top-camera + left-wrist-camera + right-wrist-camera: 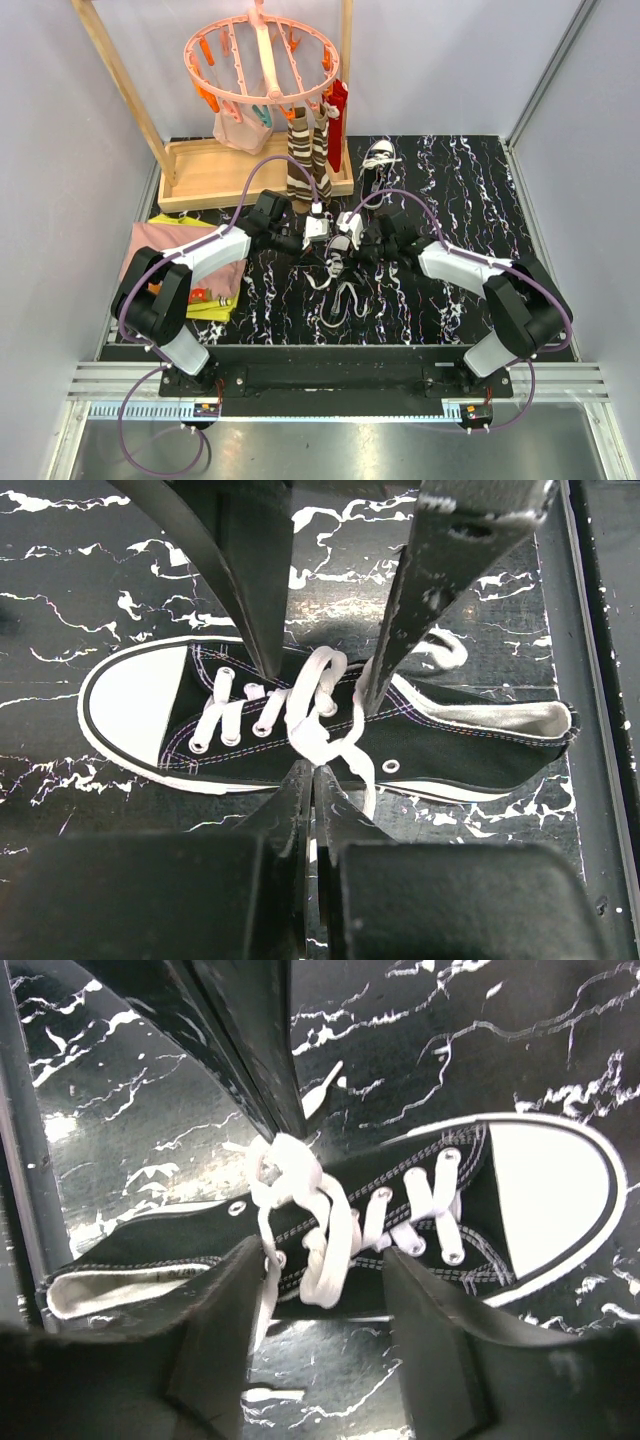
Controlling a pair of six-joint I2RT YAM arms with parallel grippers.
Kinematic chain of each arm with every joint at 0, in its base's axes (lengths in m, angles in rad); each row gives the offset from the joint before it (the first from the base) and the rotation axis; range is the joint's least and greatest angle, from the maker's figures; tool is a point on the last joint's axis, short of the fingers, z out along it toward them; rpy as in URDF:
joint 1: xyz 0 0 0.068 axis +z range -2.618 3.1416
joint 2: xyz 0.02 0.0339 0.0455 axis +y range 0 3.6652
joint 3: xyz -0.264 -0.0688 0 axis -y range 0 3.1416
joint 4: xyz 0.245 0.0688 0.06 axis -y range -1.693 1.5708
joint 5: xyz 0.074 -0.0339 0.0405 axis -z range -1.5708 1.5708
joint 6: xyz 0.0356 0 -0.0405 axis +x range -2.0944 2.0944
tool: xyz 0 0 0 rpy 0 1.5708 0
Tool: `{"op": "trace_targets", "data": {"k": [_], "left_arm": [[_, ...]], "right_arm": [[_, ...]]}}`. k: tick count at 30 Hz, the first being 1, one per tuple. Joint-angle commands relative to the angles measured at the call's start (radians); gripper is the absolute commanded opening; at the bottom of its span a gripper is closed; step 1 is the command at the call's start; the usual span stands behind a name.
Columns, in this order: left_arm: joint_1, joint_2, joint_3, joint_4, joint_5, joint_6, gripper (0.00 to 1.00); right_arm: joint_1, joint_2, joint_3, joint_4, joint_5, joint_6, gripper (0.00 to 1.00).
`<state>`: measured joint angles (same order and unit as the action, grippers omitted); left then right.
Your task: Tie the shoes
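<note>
On marbled tabletop (470,200), white-laced black sneaker (450,755)

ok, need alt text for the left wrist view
A black sneaker with a white toe cap sits on the black marbled table, toe pointing picture-left. The left gripper, at the bottom, is shut on a strand of its white lace; the right gripper, open, straddles the lacing from above.

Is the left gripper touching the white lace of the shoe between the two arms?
Touching. In the left wrist view the left gripper is shut, and the white lace of the shoe runs straight into the seam between its fingertips.
</note>
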<state>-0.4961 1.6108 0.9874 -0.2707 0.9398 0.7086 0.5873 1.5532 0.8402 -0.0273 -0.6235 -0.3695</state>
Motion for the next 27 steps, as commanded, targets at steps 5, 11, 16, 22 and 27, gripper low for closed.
{"op": "trace_targets", "data": {"k": [5, 11, 16, 22, 27], "left_arm": [[0.005, -0.034, 0.010, 0.025, 0.057, 0.006, 0.00], [0.005, -0.032, 0.013, 0.021, 0.056, 0.008, 0.00], [0.005, -0.031, 0.016, 0.021, 0.057, 0.008, 0.00], [0.007, -0.028, 0.020, 0.021, 0.054, 0.009, 0.00], [0.008, -0.023, 0.020, 0.021, 0.059, 0.009, 0.00]], "right_arm": [[-0.041, 0.018, 0.079, -0.069, -0.105, 0.029, 0.70], [-0.046, 0.033, 0.099, -0.082, -0.128, 0.029, 0.76], [-0.044, 0.048, 0.112, -0.083, -0.130, 0.023, 0.77], [-0.044, 0.067, 0.128, -0.086, -0.097, 0.000, 0.64], [-0.044, 0.065, 0.137, -0.105, -0.093, -0.006, 0.82]]}}
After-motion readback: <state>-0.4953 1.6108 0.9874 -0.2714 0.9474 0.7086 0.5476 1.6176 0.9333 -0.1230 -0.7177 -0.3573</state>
